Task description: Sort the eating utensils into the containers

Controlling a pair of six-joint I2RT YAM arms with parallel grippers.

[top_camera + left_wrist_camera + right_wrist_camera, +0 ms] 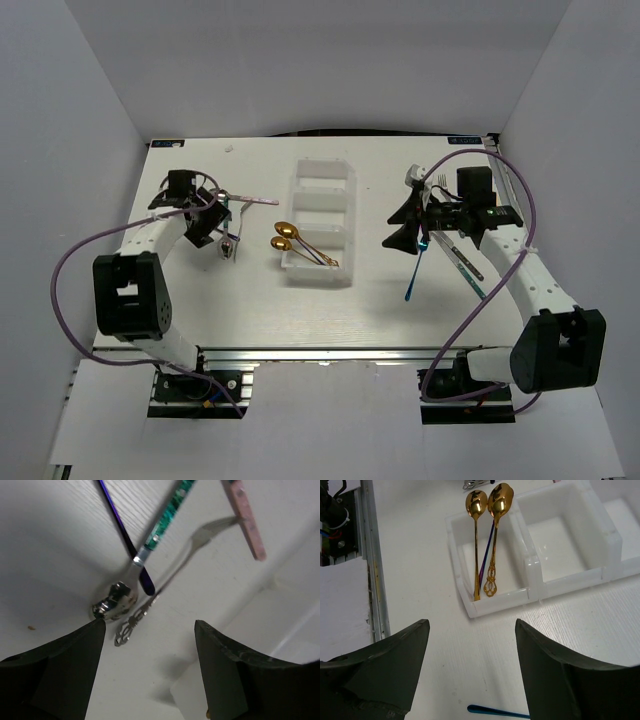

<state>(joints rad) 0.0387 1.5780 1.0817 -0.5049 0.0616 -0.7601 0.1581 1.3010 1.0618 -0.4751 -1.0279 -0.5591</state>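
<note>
Plainly, the left tool (150, 630) stands wide open and grips nothing; its dark fingers (65, 670) frame bare worktop (45, 555) at the bottom of the left wrist view. Just above the gap lies a teal-handled spoon (165, 522), bowl at centre left, handle running to the top edge. A purple utensil (122, 527) crosses its neck. Beside them a silver fork (165, 580) points its tines to the upper right, and a pink-handled utensil (245, 517) is cut off at the top.

The right tool (470, 630) is likewise spread apart and empty. Beyond it, two gold spoons (476, 505) lie side by side in the end compartment of the tray (530, 565), bowls at the top of the frame sticking out past the wall, handles toward the bottom. A purple handle (487, 555) between them is mostly in view. A blue utensil (495, 711) shows only as a sliver at the bottom edge.
</note>
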